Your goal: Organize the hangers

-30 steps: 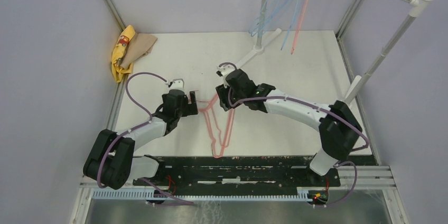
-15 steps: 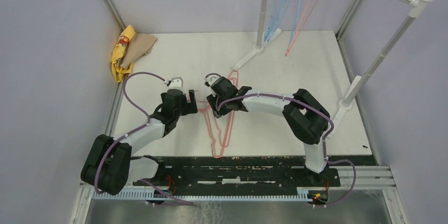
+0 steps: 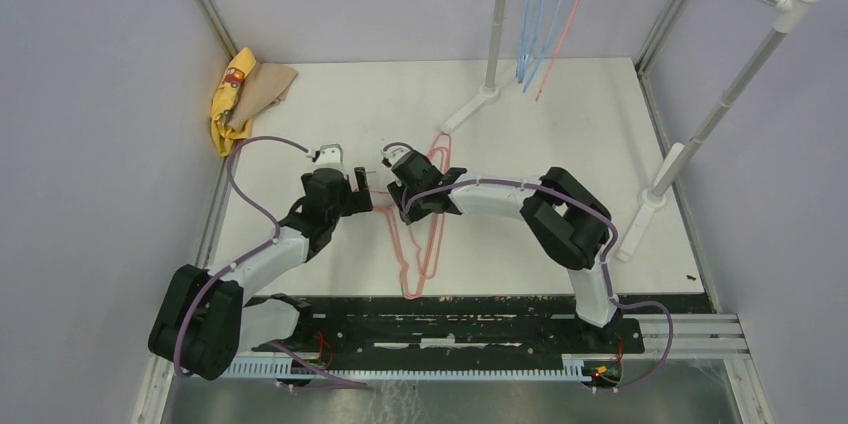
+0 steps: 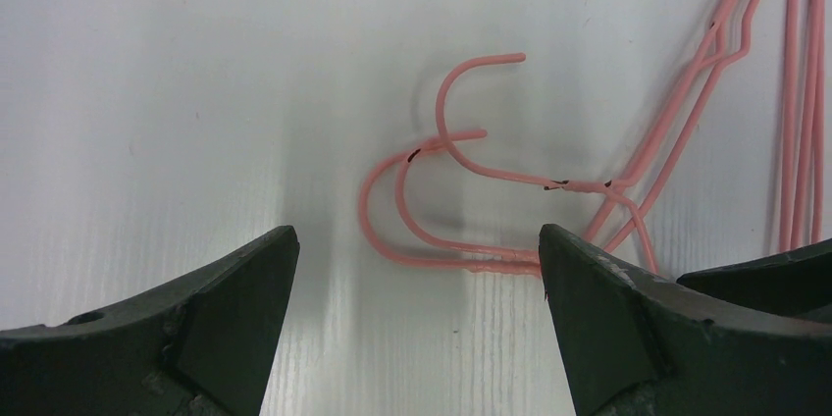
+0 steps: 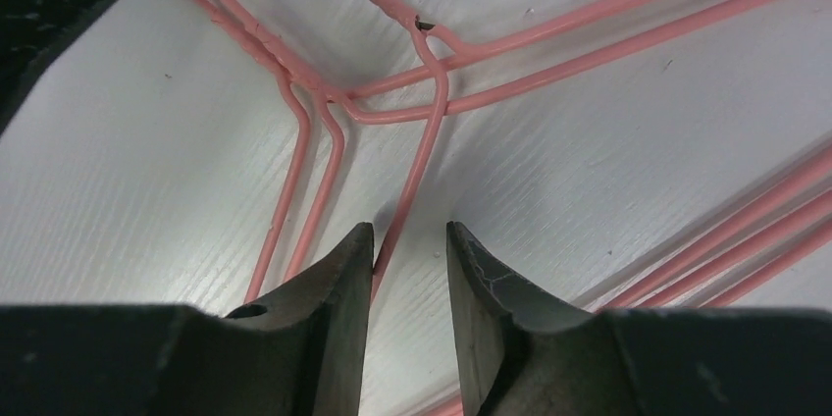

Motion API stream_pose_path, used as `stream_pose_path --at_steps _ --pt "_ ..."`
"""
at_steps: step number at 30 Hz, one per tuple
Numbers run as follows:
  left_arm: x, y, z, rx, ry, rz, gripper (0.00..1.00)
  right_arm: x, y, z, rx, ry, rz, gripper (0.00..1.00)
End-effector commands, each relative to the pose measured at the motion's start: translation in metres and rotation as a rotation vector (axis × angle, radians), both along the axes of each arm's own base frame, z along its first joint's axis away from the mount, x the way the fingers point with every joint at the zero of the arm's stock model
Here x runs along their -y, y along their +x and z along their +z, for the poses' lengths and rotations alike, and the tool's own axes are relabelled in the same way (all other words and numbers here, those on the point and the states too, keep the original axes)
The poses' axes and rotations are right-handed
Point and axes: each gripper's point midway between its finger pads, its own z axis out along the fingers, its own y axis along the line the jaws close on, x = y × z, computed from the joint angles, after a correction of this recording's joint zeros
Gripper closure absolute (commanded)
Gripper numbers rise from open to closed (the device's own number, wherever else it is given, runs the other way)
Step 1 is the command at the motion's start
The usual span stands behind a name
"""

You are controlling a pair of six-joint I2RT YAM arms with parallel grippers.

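Several pink-red hangers [image 3: 420, 244] lie overlapped flat on the white table [image 3: 560, 174], hooks pointing left. My left gripper [image 3: 365, 192] is open wide just left of the hooks. In the left wrist view [image 4: 417, 239] the three hooks [image 4: 442, 171] lie ahead between the spread fingers, untouched. My right gripper [image 3: 407, 210] is low over the hanger necks. In the right wrist view [image 5: 410, 239] its jaws stand narrowly apart with one pink wire [image 5: 417, 166] running between them beside the left finger [image 5: 338, 279]. Light blue and pink hangers [image 3: 545, 14] hang from the rack at the back.
The rack's white-and-silver poles stand at the back [image 3: 497, 14] and at the right [image 3: 720, 109], with a white foot [image 3: 468, 112] on the table. A yellow cloth [image 3: 232, 94] and a tan cloth [image 3: 268, 84] lie at the back left corner.
My right arm has folded back and moved left, lowering its gripper onto the pink hangers on the table. The hangers on the rack have swung. My left gripper has barely shifted.
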Motion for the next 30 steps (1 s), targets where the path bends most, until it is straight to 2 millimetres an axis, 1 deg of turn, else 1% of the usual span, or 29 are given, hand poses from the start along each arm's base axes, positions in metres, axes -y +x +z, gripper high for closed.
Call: stream_pose_path --at_steps 1,4,5,8,9,11,13,15,16,17,18,20,23,24,27,30 --pt "-0.002 0.006 0.019 0.065 -0.061 0.066 0.01 0.002 0.008 -0.008 0.029 -0.031 -0.041 0.61" --pt "-0.003 0.005 0.021 0.072 -0.066 0.070 0.01 0.008 0.006 -0.014 0.042 -0.069 -0.053 0.69" --pt "-0.003 0.004 0.021 0.073 -0.067 0.071 0.01 0.011 0.007 -0.016 0.053 -0.089 -0.060 0.74" --pt "-0.003 0.005 0.022 0.074 -0.070 0.070 0.01 0.019 0.007 -0.020 0.068 -0.128 -0.071 0.97" --pt "-0.003 0.005 0.022 0.073 -0.070 0.073 0.01 0.021 0.008 -0.019 0.074 -0.130 -0.079 0.99" --pt "-0.003 0.004 0.022 0.074 -0.070 0.073 0.01 0.022 0.008 -0.011 0.092 -0.107 -0.086 0.99" --pt "-0.004 0.004 0.023 0.078 -0.069 0.076 0.01 0.023 0.010 0.003 0.121 -0.073 -0.105 1.00" --pt "-0.005 0.003 0.026 0.088 -0.072 0.083 0.01 0.028 0.015 0.023 0.173 -0.045 -0.135 0.99" --pt "-0.006 0.003 0.028 0.094 -0.075 0.085 0.01 0.033 0.018 0.039 0.208 -0.026 -0.155 0.99" --pt "-0.006 0.003 0.030 0.102 -0.078 0.088 0.01 0.037 0.023 0.048 0.237 -0.023 -0.174 1.00" --pt "-0.007 0.003 0.031 0.107 -0.081 0.090 0.01 0.045 0.028 0.065 0.270 -0.004 -0.204 1.00" --pt "-0.007 0.001 0.035 0.120 -0.090 0.093 0.01 0.062 0.038 0.089 0.314 0.035 -0.264 1.00" --pt "-0.008 0.001 0.037 0.134 -0.094 0.098 0.01 0.082 0.046 0.120 0.338 0.117 -0.319 0.99" --pt "-0.008 0.000 0.037 0.135 -0.095 0.097 0.01 0.088 0.047 0.131 0.348 0.142 -0.331 0.99" --pt "-0.008 0.001 0.034 0.126 -0.093 0.095 0.01 0.102 0.043 0.160 0.368 0.208 -0.352 0.99" --pt "-0.006 0.002 0.030 0.110 -0.091 0.090 0.01 0.121 0.032 0.178 0.372 0.258 -0.382 0.99"
